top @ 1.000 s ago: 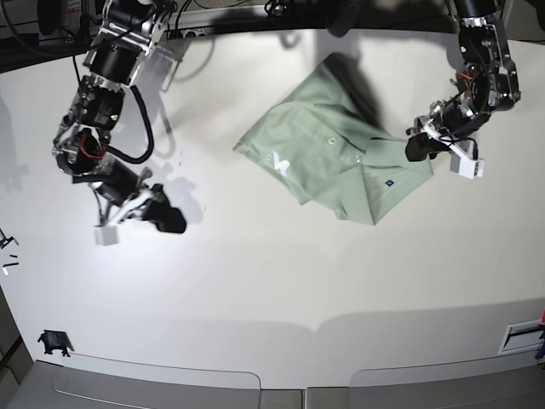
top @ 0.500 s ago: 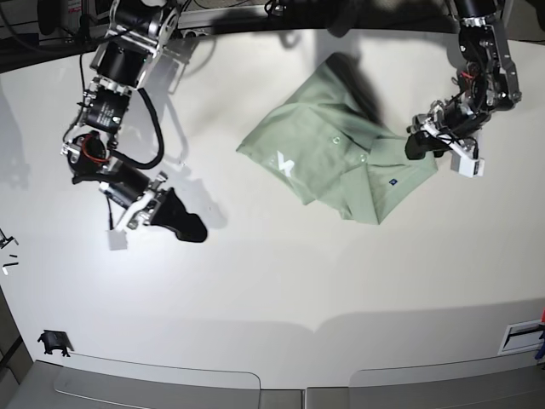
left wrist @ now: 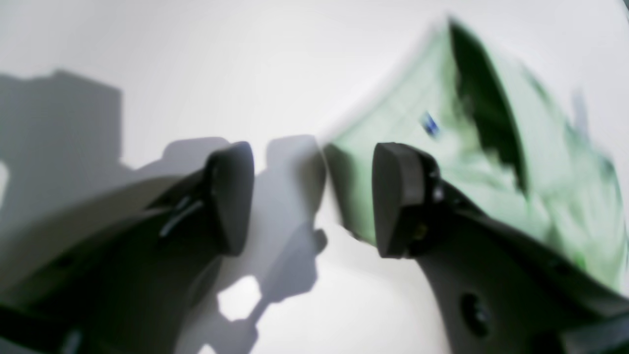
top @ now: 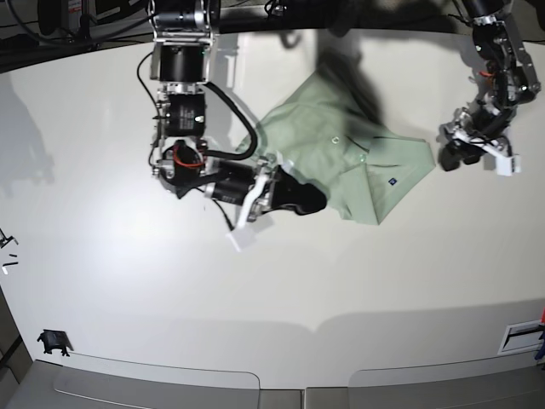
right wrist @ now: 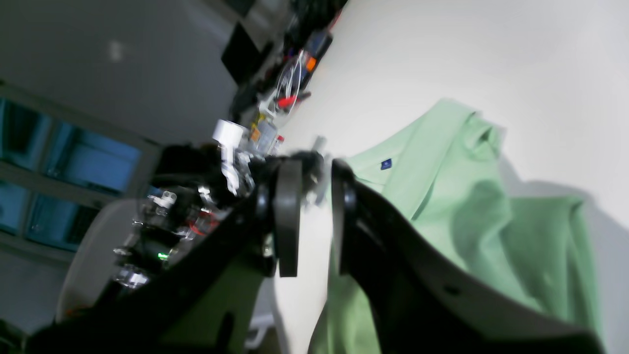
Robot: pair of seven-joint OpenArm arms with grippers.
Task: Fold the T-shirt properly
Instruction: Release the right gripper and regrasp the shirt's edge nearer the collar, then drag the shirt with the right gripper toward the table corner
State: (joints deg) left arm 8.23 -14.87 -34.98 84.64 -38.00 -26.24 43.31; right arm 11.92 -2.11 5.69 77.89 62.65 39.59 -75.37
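1. Lying crumpled on the white bench (top: 272, 281), toward its far middle-right: the T-shirt (top: 341, 158), pale mint green, partly doubled over on itself, collar and a small button showing near the centre, a tiny dark label (top: 390, 181) on the flap nearest the right edge.
2. Showing again in the right wrist view as the T-shirt (right wrist: 471, 216) with folds rising into a ridge and the label (right wrist: 386, 163) on a flat panel; blurred in the left wrist view, T-shirt (left wrist: 442, 162) and label (left wrist: 430, 125) both smeared.
3. Reaching onto the cloth's lower left edge: the right end effector (top: 298, 198), its dark tip overlapping the hem in the base view.
4. Standing narrowly parted in the right wrist view: the right end effector (right wrist: 310, 216), a slim gap between the fingers (right wrist: 287, 216); pale bench surface showing through that gap, no cloth visibly pinched, so unable to tell whether anything is being held.
5. Hovering just off the shirt's right corner, clear of the cloth: the left end effector (top: 456, 153).
6. Gaping wide in the left wrist view: the left end effector (left wrist: 312, 196), fingers (left wrist: 393, 196) spread with bare bench and shadow between them, the shirt's corner showing there too, beside the right-hand finger.
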